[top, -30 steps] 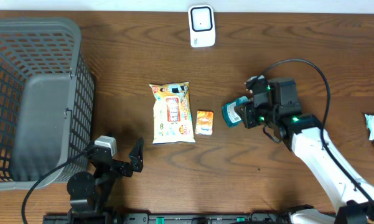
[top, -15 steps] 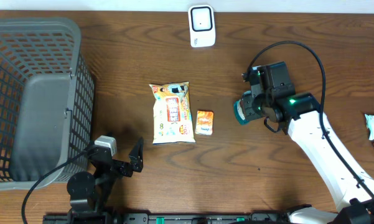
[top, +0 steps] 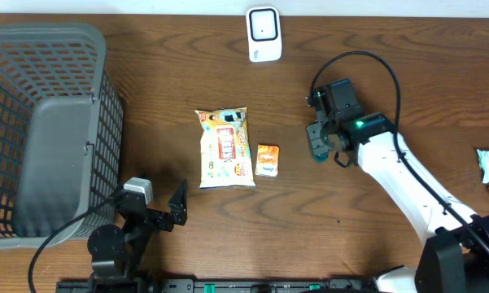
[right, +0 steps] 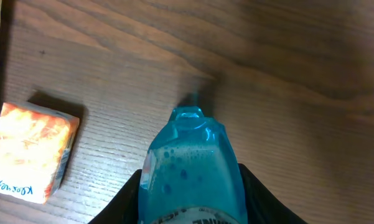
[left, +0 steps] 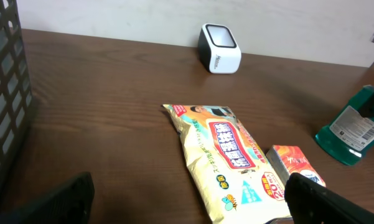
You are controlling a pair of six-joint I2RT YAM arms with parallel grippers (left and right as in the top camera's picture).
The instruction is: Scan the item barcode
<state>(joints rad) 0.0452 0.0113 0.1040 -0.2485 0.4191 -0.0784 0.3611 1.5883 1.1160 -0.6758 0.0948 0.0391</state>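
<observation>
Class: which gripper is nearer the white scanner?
Right. The right gripper, holding the teal bottle, is mid-table; the left gripper sits at the edge opposite the scanner, by the basket.

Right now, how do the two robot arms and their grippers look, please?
The right arm is white and ends in a black wrist block with green lights; a black cable loops above it. The right gripper is black. The left arm and left gripper are black, with a small grey box and a dark cable.
</observation>
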